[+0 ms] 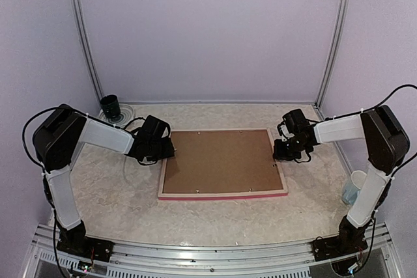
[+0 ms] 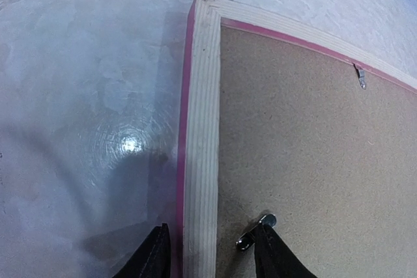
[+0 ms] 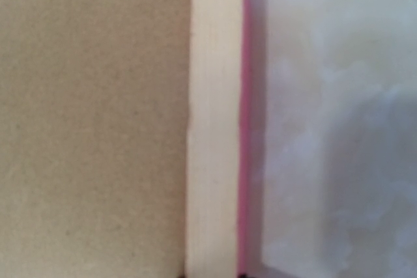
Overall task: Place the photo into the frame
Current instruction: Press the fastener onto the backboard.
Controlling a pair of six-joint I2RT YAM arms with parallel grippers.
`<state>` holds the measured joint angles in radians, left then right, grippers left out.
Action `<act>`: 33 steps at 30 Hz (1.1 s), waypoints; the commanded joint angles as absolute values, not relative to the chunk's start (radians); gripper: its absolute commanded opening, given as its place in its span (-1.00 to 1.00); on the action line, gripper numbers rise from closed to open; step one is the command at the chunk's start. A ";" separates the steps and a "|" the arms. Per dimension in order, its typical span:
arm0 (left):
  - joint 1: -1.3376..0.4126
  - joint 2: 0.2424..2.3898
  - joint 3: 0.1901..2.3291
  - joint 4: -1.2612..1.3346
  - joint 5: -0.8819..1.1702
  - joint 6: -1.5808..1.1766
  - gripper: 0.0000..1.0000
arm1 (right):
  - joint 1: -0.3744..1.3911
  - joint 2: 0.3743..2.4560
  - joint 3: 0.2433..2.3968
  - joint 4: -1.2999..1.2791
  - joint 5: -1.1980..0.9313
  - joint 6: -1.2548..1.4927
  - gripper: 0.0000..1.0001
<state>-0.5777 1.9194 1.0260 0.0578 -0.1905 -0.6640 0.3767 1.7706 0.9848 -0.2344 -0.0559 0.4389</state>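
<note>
Frame (image 1: 221, 193) being observed lying face-down at table (image 1: 117, 193) centre, pale wood back up, brown backing board (image 1: 221, 161) being seated inside rails. Left gripper (image 2: 212, 242) being seen open, left rail being straddled: one finger on outer side, other over board beside metal tab (image 2: 255, 231). Right gripper (image 1: 285, 150) being positioned at right rail; jaw state cannot be told, wrist view being blurred.

Frame (image 1: 223, 194) central, near table (image 1: 195, 223) strip free
</note>
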 commanded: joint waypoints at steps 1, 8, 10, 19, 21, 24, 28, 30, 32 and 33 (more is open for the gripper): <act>-0.584 1.881 1.034 0.031 -0.182 -0.625 -0.12 | 0.388 1.778 0.985 -0.257 -0.107 0.416 -0.98; -0.589 1.861 1.015 0.034 -0.170 -0.606 -0.12 | 0.388 1.778 0.987 -0.261 -0.107 0.415 -0.98; -0.592 1.842 0.999 0.049 -0.169 -0.595 -0.12 | 0.388 1.776 0.986 -0.262 -0.105 0.414 -0.98; -0.581 1.900 1.052 0.003 -0.120 -0.555 -0.12 | 0.388 1.776 0.991 -0.263 -0.109 0.413 -0.98; -0.578 1.914 1.057 0.003 -0.127 -0.563 -0.13 | 0.388 1.776 0.991 -0.262 -0.110 0.414 -0.98; -0.572 1.933 1.065 0.003 -0.127 -0.566 -0.12 | 0.388 1.773 0.991 -0.264 -0.112 0.412 -0.98; -0.571 1.963 1.092 -0.028 -0.121 -0.558 -0.12 | 0.388 1.773 0.992 -0.267 -0.112 0.411 -0.98; -0.569 1.970 1.098 -0.031 -0.129 -0.562 -0.12 | 0.388 1.773 0.993 -0.267 -0.112 0.411 -0.98; -0.568 1.973 1.095 -0.028 -0.136 -0.568 -0.13 | 0.388 1.774 0.995 -0.267 -0.112 0.411 -0.98; -0.566 1.972 1.094 -0.026 -0.141 -0.571 -0.13 | 0.388 1.774 0.995 -0.268 -0.112 0.411 -0.97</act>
<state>-0.5709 1.9385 1.0752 -0.0128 -0.1413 -0.5747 0.3767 1.7706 0.9855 -0.2363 -0.0555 0.4389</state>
